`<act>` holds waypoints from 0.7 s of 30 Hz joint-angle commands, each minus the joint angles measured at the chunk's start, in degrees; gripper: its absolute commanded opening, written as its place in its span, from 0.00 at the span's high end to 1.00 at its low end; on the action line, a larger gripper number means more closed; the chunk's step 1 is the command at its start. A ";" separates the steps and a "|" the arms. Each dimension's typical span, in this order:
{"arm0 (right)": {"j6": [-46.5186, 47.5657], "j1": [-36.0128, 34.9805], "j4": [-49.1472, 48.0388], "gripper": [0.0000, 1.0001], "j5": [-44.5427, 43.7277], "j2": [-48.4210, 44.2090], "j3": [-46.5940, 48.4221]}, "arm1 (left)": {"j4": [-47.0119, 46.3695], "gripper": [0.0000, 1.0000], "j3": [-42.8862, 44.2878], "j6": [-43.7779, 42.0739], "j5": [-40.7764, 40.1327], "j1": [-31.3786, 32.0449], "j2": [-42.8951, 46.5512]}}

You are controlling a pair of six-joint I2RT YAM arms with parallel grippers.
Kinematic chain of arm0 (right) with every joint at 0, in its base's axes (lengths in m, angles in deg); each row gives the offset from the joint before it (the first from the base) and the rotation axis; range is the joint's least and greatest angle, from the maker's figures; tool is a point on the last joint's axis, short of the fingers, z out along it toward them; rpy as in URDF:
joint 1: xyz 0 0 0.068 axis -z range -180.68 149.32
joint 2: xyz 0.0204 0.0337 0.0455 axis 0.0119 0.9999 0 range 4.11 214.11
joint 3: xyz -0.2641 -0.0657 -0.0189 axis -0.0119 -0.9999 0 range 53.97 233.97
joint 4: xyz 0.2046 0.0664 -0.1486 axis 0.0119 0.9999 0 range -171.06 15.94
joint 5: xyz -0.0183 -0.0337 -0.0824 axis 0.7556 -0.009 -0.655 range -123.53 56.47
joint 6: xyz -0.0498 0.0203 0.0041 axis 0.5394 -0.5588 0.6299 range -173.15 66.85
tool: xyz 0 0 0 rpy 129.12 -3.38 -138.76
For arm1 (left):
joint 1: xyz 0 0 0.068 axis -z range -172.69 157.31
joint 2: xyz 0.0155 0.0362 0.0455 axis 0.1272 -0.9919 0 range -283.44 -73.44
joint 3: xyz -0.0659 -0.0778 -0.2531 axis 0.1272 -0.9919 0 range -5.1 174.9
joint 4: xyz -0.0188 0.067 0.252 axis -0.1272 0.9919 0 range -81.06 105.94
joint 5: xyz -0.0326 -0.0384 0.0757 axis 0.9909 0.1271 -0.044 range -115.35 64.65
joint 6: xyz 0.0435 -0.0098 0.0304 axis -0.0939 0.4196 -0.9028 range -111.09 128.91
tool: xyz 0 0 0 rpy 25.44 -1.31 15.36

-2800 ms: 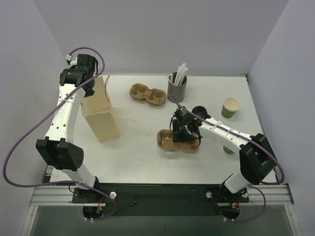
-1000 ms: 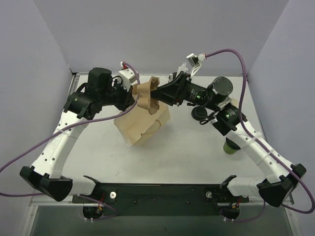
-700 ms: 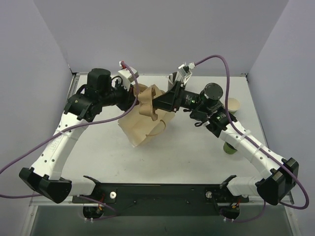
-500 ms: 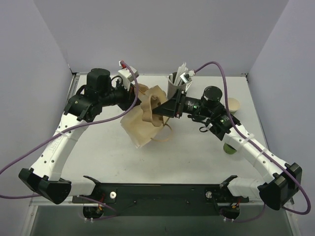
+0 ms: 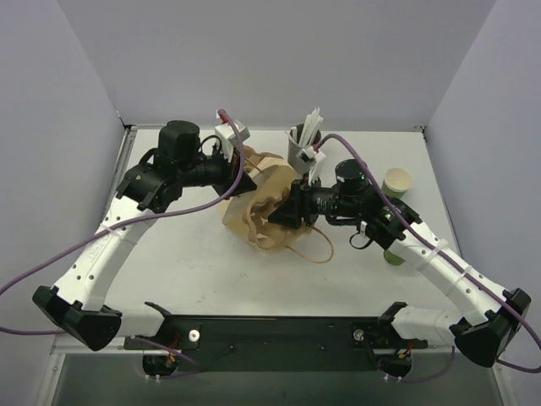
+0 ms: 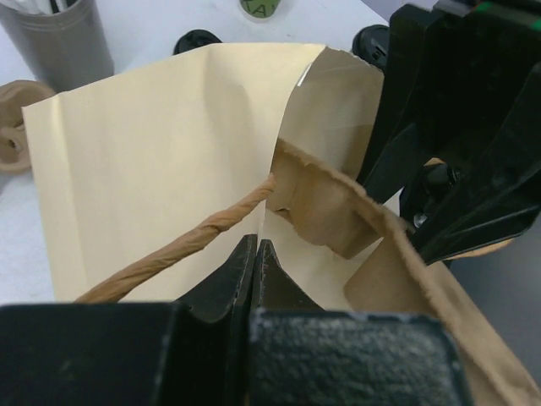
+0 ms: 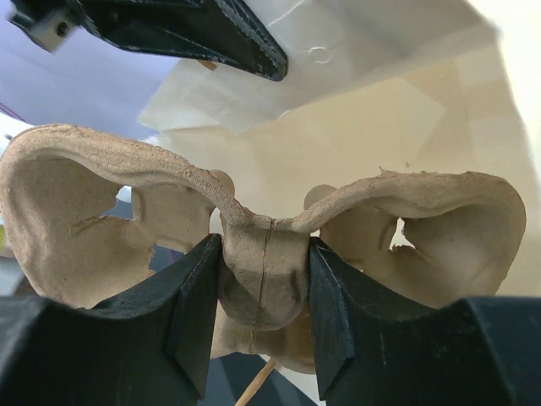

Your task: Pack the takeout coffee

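- While your left gripper [image 6: 258,254] pinches the paper bag [image 6: 152,161] by its rim, your right gripper [image 7: 264,292], clamped on the cup carrier [image 7: 414,228], now has it inside the bag mouth.
- Your green cup [image 5: 396,184] sits far right, unpacked.

We see a white-shelled left arm [image 5: 101,245] and right arm [image 5: 439,262], black joints, a black left claw [image 6: 258,249] and right claw [image 7: 264,262], and purple cables [image 5: 51,264].

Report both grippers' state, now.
Left gripper: shut on the paper bag rim.
Right gripper: shut on the cup carrier, at its centre ridge.
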 commanded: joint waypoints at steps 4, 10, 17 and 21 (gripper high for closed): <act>13.67 -7.40 9.60 0.67 -16.13 1.13 2.16 | 3.17 1.00 5.11 1.10 -1.97 4.31 -1.46; 17.89 -9.60 12.05 0.67 -21.06 2.54 6.63 | 7.22 1.00 7.75 1.45 -2.32 5.02 -4.10; 19.39 -9.60 14.43 0.67 -19.75 4.64 11.74 | 11.87 1.00 9.95 -1.88 -0.22 5.98 -6.65; 19.38 -9.51 15.66 0.67 -19.03 6.14 13.68 | 12.05 1.00 10.66 -2.06 1.28 6.07 -6.65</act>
